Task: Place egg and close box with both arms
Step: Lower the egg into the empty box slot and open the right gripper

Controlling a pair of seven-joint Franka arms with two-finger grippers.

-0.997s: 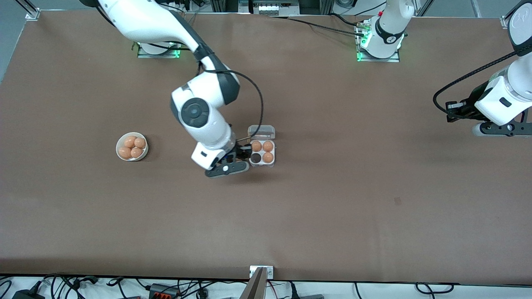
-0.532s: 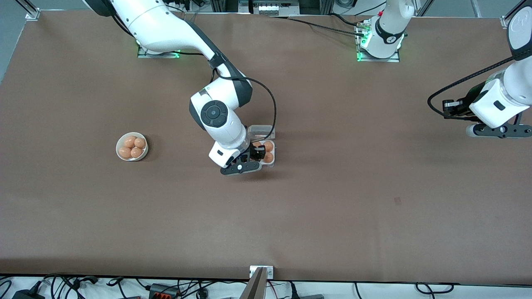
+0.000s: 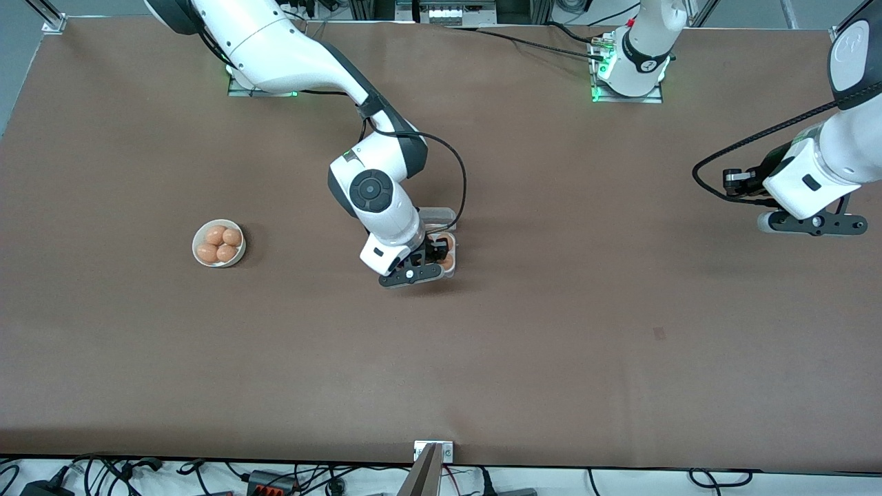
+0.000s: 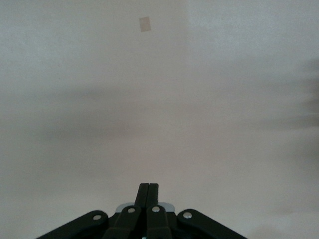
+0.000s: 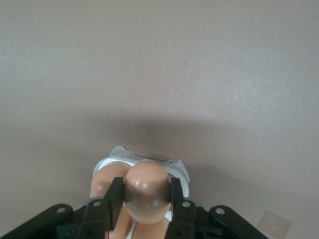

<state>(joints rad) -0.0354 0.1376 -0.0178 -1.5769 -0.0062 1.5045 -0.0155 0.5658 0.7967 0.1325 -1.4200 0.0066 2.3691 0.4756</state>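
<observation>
My right gripper (image 3: 433, 251) hangs low over the box (image 3: 438, 215), shut on the egg (image 5: 147, 181). The light-brown egg sits between the two black fingers (image 5: 113, 199) in the right wrist view. Under it lie the box's whitish tray (image 5: 118, 155) and another egg (image 5: 103, 182) in a cell. The clear lid stands open on the side toward the robots' bases. In the front view the hand hides most of the cells; two eggs (image 3: 448, 262) peek out beside it. My left gripper (image 3: 729, 178) hovers over bare table at the left arm's end, shut on nothing (image 4: 148, 191).
A round white bowl (image 3: 196, 245) with several eggs sits toward the right arm's end of the table. A small tape mark (image 3: 659, 333) lies on the brown table, nearer the front camera than the left gripper.
My right arm has carried the egg sideways from beside the box to over its cells. My left arm has drifted a little toward the middle of the table.
</observation>
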